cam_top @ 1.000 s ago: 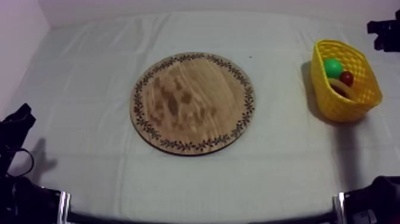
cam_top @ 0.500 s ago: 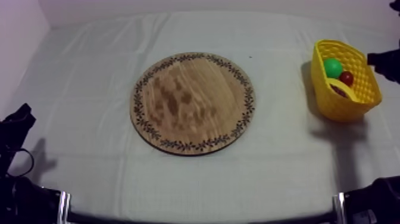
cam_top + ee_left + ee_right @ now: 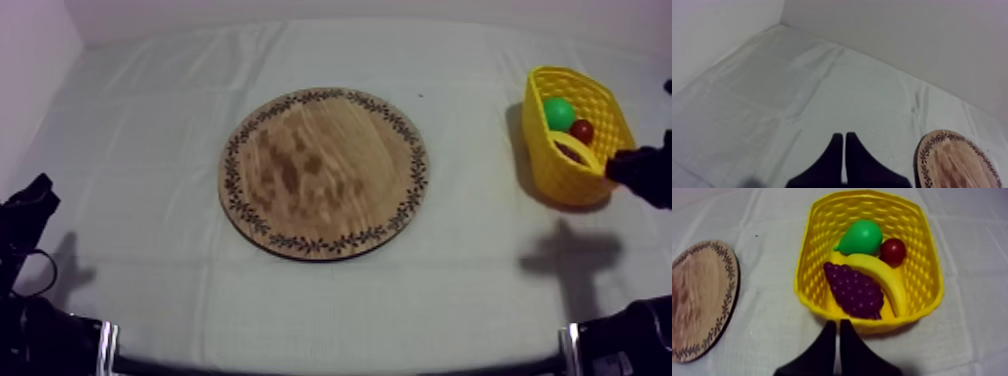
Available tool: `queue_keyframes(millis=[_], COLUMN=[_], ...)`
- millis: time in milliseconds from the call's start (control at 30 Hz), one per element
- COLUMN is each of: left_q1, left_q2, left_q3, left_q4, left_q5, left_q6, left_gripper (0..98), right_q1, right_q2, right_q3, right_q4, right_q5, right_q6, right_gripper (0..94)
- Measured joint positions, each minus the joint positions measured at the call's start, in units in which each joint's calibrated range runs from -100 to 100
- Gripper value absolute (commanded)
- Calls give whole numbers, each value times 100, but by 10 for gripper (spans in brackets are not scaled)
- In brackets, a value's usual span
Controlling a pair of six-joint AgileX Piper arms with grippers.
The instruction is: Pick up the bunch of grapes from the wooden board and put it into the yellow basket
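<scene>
Dropped down the right edge since a second ago, now just beside yellow basket (image 3: 537,120): right gripper (image 3: 616,168). Left gripper (image 3: 844,137) parked low at left, fingers pressed together, gripping nothing. Wooden board (image 3: 325,172) mid-table. In basket at right: bunch of grapes (image 3: 854,290) touching banana (image 3: 888,280), pear (image 3: 862,236) and small red fruit (image 3: 893,251) at far side. Right gripper fingers together too, empty, pointed at basket wall.

Wooden board (image 3: 699,300) was cut off by the frame edge, banana (image 3: 892,285) lay partly hidden under the bunch of grapes (image 3: 854,290)
</scene>
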Motion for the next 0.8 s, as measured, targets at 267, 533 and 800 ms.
queue_keyframes(millis=[267,533,800], left_q1=[0,0,0], left_q2=[0,0,0], left_q3=[0,0,0], left_q4=[0,0,0], left_q5=[0,0,0], left_q6=[0,0,0], left_gripper=[0,0,0], right_q1=[-162,-288,-491], right_q2=[-1282,-2252,-2899], right_q3=[1005,1388,1582], right_q4=[-485,-676,-388], right_q5=[-241,-258,-450], right_q6=[443,424,-206], right_gripper=[3,4,4])
